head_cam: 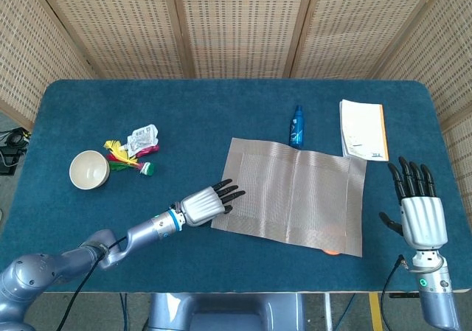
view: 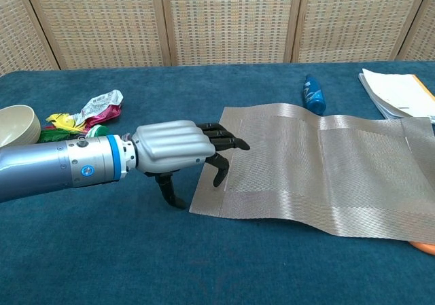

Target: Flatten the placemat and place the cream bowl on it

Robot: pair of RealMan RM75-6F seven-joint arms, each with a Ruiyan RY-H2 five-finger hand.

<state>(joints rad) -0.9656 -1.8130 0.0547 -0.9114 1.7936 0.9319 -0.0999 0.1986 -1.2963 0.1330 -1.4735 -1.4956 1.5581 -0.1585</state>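
A grey woven placemat (head_cam: 295,194) (view: 326,166) lies spread on the blue table, slightly rippled, with a fold line down its middle. My left hand (head_cam: 209,203) (view: 180,149) is at table level, palm down, at the mat's left edge, fingers extended over the border and holding nothing. The cream bowl (head_cam: 89,169) (view: 16,124) stands upright far to the left, apart from the mat. My right hand (head_cam: 418,207) is raised open at the table's right front, fingers pointing away, clear of the mat.
A blue bottle (head_cam: 296,126) (view: 313,94) lies just behind the mat. White papers (head_cam: 363,129) (view: 397,92) sit at the back right. Crumpled wrappers (head_cam: 133,151) (view: 85,115) lie beside the bowl. Something orange (head_cam: 332,251) (view: 425,246) peeks from under the mat's front right corner.
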